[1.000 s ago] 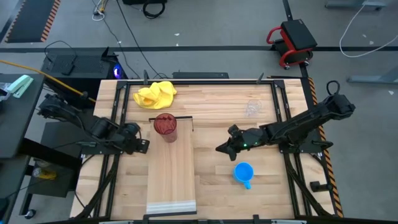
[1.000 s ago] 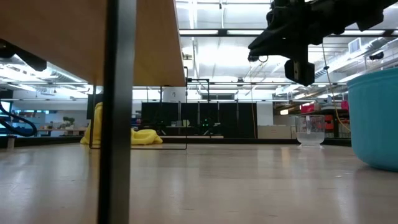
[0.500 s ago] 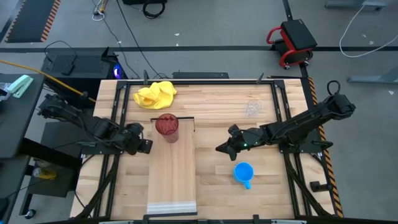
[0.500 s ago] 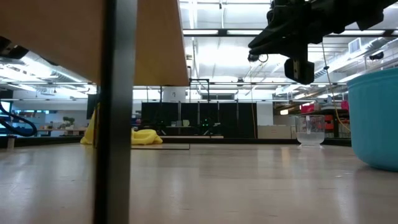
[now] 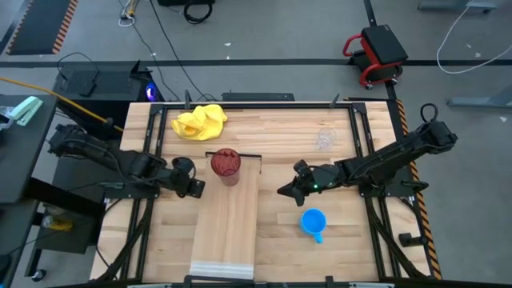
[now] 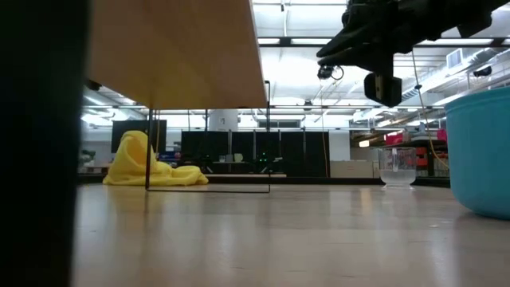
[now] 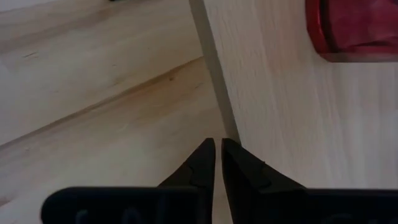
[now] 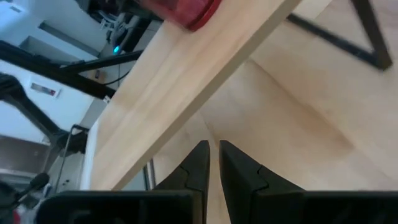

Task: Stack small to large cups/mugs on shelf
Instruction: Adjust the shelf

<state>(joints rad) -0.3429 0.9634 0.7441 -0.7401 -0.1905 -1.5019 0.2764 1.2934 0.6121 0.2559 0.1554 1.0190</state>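
Near to far, low view: blue mug (image 6: 481, 151) looms at the right edge on the tabletop (image 6: 263, 239), glass cup (image 6: 397, 167) well behind it, yellow cloth (image 6: 151, 163) far back.

The shelf (image 5: 230, 216) underside fills the upper left, raised on thin wire legs, probably so the end stands clear of the tabletop.

High view gives the layout: red tumbler (image 5: 226, 165) upright on the shelf's far end, the only vessel placed. Mug and glass both off the shelf, well apart, to its right.

Left gripper (image 7: 217, 149): jaws pressed together, empty, tips at the shelf's left edge, looks like a nudge to square the board.

Right gripper (image 8: 212, 151): jaws near-closed, nothing pinched, hanging between shelf and mug.

Wrist views alone show the jaw gaps; the low view shows the shelf's legs.
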